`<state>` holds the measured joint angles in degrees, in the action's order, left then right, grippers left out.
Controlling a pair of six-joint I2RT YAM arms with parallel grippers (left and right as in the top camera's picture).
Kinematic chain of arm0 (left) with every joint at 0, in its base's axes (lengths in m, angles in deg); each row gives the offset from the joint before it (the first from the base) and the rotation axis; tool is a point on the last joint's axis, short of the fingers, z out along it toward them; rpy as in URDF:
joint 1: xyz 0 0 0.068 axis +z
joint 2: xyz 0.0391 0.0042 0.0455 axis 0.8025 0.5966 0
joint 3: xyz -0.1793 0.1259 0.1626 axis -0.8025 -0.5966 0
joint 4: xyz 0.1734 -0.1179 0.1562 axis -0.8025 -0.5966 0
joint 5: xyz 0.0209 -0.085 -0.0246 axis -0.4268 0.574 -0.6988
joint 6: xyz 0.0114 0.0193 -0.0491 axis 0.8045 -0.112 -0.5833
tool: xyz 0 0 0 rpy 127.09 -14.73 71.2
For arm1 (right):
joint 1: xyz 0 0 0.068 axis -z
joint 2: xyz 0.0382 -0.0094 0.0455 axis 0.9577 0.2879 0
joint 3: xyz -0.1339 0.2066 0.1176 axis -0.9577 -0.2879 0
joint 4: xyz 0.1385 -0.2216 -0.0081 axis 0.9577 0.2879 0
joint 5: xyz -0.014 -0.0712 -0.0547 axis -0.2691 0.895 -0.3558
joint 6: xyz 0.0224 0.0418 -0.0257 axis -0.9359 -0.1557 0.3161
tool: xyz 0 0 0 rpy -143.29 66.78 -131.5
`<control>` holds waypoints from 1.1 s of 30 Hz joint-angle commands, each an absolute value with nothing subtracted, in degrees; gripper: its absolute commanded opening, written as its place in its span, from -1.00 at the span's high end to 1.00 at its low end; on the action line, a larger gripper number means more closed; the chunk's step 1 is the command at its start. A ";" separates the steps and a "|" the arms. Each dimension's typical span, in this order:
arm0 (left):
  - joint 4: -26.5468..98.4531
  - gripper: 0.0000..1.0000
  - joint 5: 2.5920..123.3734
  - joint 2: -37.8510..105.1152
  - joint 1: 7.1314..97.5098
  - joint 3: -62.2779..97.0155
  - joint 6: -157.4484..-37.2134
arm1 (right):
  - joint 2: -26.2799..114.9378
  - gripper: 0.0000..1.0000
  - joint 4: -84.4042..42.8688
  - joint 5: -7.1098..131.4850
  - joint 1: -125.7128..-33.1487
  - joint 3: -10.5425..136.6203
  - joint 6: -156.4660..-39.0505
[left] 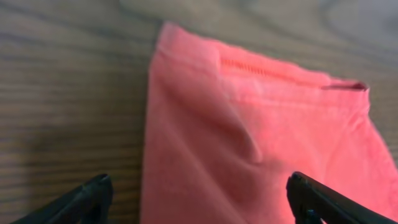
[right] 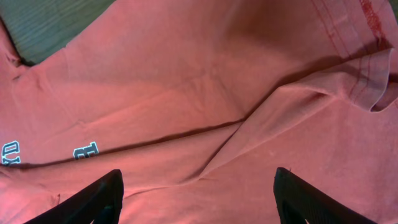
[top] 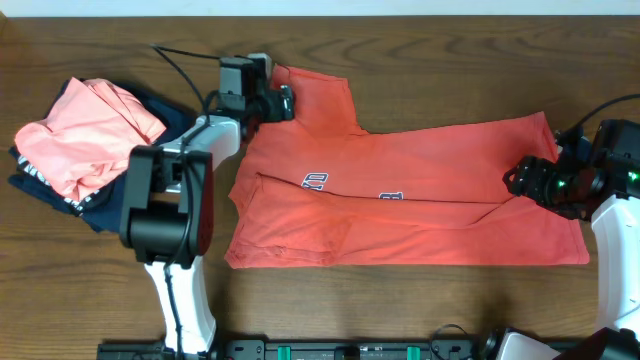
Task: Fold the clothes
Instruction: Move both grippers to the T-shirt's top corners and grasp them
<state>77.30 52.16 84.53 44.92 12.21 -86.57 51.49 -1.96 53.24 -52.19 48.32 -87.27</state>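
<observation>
The coral-red T-shirt [top: 400, 210] lies flat on the wooden counter [top: 450, 50]. Its long axis runs left to right in the overhead view — sleeve end toward the left arm, hem toward the right. A lengthwise crease runs through the chest lettering [top: 316, 181], so one long fold seems done.

The left gripper [top: 282, 103] hovers at the upper sleeve [left: 249, 124]. In its wrist view the jaws stand wide open and hold nothing, with the sleeve's stitched edge straight ahead of them. The right gripper [top: 527, 180] sits over the hem end. Its jaws are also spread wide and empty, with cloth filling the space between and beyond them.

Each arm is nearest its own end of the shirt — the next fold probably turns the upper sleeve in onto the shirt.

No bin or basket shows. A salmon-pink garment [top: 85, 135] lies on a dark navy garment [top: 180, 120], loose on the counter beyond the left arm, apart from the shirt.
</observation>
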 commanded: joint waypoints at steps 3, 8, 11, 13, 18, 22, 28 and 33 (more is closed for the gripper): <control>77.25 -0.57 52.86 86.51 42.17 12.84 -85.98 | 51.55 -0.53 -1.72 52.82 -53.10 48.73 -86.35; 77.36 0.57 52.86 86.49 41.34 12.84 -86.00 | 51.55 -0.37 -2.42 52.87 -53.10 48.73 -86.33; 76.86 0.87 52.86 86.27 41.91 12.84 -87.75 | 51.55 -0.04 -2.68 52.91 -53.10 48.73 -86.33; 75.94 0.88 52.88 85.42 42.47 12.84 -89.60 | 51.66 0.06 -3.05 54.33 -53.10 48.73 -86.35; 72.07 0.88 54.15 80.09 43.17 12.84 -91.00 | 54.96 0.10 -4.23 56.95 -53.10 49.00 -86.35; 65.62 0.88 56.84 74.21 43.15 12.84 -91.03 | 62.26 0.05 -6.00 58.50 -53.13 52.41 -86.52; 52.86 0.88 59.92 67.13 43.15 12.84 -91.00 | 74.76 -0.12 -10.96 62.48 -54.00 63.29 -86.55; 45.19 0.88 60.03 65.18 43.15 12.84 -91.00 | 82.92 -0.30 -19.40 63.88 -55.14 68.45 -87.97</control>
